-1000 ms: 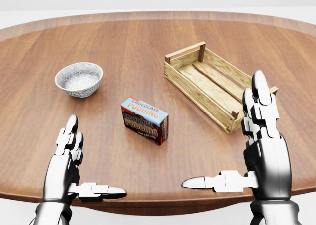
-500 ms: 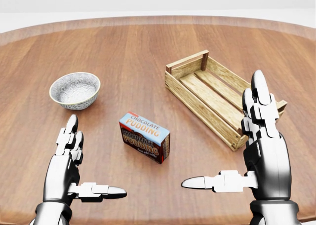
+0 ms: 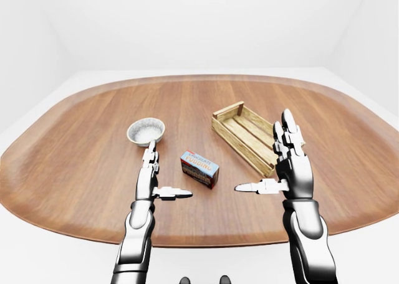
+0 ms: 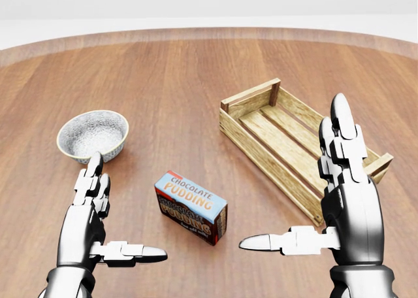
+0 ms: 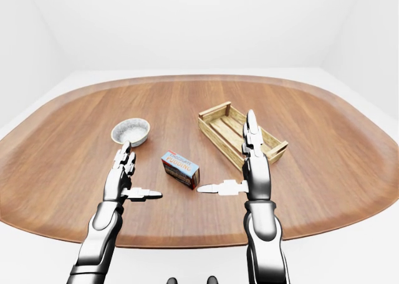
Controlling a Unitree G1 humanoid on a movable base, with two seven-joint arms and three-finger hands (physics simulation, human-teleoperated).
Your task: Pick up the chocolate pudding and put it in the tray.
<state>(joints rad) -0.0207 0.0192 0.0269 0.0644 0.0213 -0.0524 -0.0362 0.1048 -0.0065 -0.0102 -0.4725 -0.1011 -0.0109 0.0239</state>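
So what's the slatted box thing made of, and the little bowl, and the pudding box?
The tray looks like pale bare wood: grainy slats with gaps between. The bowl seems glazed ceramic, white with a fine speckled pattern, though that's only a guess. The chocolate pudding box looks like printed cardboard, with flat sides and sharp corners.

The head view looks down, close over the table (image 4: 196, 69), so only its middle and far edge show. The two eye views sit farther away and show the whole table out to its edges. All three share the middle part, with the eye views nearly alike.
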